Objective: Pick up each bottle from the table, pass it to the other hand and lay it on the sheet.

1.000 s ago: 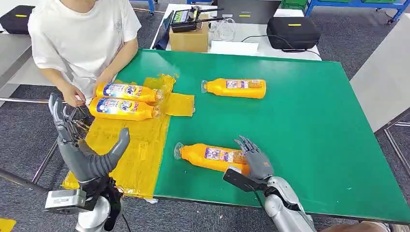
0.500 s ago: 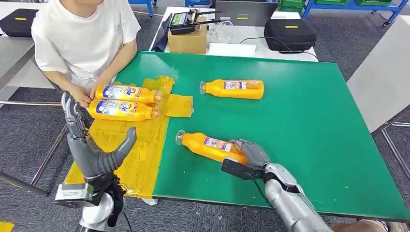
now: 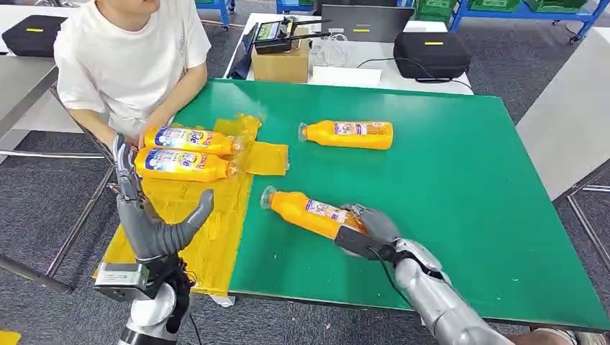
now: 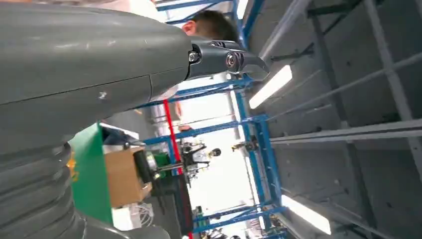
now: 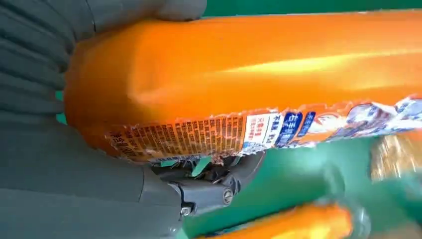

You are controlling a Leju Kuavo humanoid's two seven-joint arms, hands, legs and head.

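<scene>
Bottle (image 3: 309, 213) on green table (image 3: 460, 180), base gripped by right hand (image 3: 367, 224), neck toward ten o'clock. Left hand (image 3: 155, 226) raised over yellow sheet (image 3: 208, 230), fingers spread, empty.

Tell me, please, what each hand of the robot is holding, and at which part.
The right hand grips the nearest orange bottle at its base end, cap pointing away. The left hand is raised with fingers spread and holds nothing.

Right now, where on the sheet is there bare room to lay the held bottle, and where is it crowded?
The near half of the sheet, between the two laid bottles and the table's near edge, is bare, beside the raised left hand. The far end is crowded: both bottles and a person's hands. The right hand grips the bottle over bare green table.
</scene>
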